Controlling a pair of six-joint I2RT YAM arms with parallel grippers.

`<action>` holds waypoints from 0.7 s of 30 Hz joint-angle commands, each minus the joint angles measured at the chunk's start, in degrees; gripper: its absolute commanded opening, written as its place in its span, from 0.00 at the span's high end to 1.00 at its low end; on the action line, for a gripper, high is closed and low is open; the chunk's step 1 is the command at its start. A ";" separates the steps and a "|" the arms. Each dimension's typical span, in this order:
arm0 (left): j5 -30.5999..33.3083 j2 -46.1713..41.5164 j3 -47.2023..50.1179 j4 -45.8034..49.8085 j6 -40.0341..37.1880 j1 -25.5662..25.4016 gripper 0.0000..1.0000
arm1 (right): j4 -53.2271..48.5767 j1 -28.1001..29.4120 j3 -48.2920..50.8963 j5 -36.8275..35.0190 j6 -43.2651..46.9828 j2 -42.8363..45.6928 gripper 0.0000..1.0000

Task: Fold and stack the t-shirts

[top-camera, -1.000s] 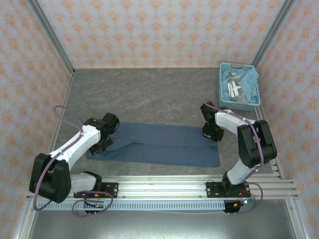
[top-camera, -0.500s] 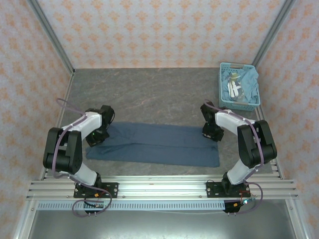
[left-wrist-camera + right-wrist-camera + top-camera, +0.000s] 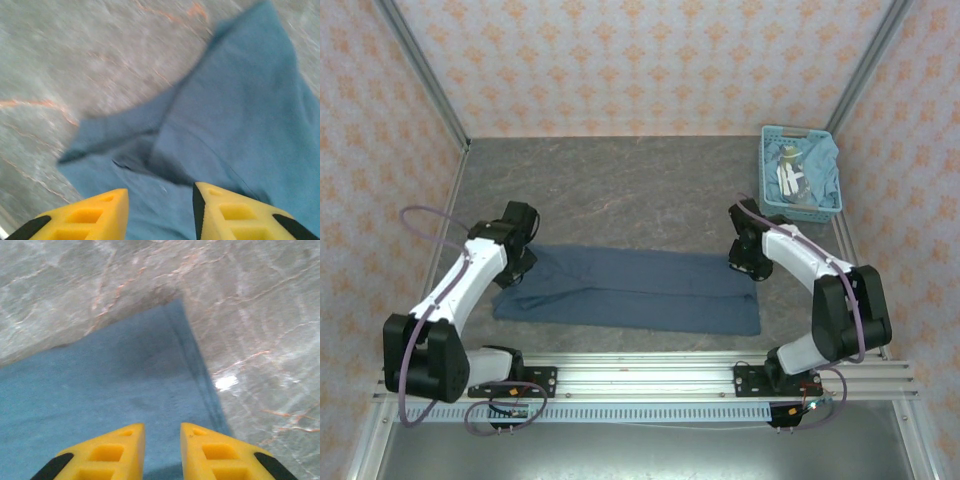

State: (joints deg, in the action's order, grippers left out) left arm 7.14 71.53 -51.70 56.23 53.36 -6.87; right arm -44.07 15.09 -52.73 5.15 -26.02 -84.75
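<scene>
A slate-blue t-shirt [image 3: 640,290] lies folded into a long strip across the grey table. My left gripper [image 3: 523,262] hovers over its left end, jaws open, yellow fingers [image 3: 235,215] apart with bare cloth [image 3: 220,125] and a folded sleeve beneath them. My right gripper [image 3: 743,262] is over the strip's far right corner, open, its fingertips [image 3: 125,450] just above the cloth [image 3: 110,385] near the hem. More teal-blue shirts [image 3: 820,170] lie bundled in the basket.
The light-blue lattice basket [image 3: 772,205] stands at the back right against the wall. Patterned walls close in three sides. An aluminium rail [image 3: 640,380] runs along the near edge. Bare grey table [image 3: 640,190] stretches behind the shirt.
The left arm has swung leftward and its gripper has shifted back to the shirt's upper left end. The right gripper has edged slightly toward the far right corner. The shirt lies as before.
</scene>
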 commanded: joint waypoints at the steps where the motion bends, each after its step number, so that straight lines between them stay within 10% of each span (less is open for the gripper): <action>1: -9.37 -0.56 4.52 -0.89 9.41 -3.85 0.68 | 2.21 0.46 -0.66 6.13 4.55 -1.56 0.76; 12: -12.52 15.55 5.73 -14.51 16.03 -5.57 0.77 | -0.21 1.16 -5.19 2.55 5.26 -12.80 0.80; 21: -9.60 41.54 -20.74 -12.10 7.59 -1.56 0.80 | -2.36 -1.04 -0.58 0.96 -0.84 -11.52 0.80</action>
State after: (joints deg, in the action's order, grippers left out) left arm -5.45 104.38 -65.95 46.11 64.38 -9.45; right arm -43.16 13.87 -56.49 9.15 -24.03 -96.82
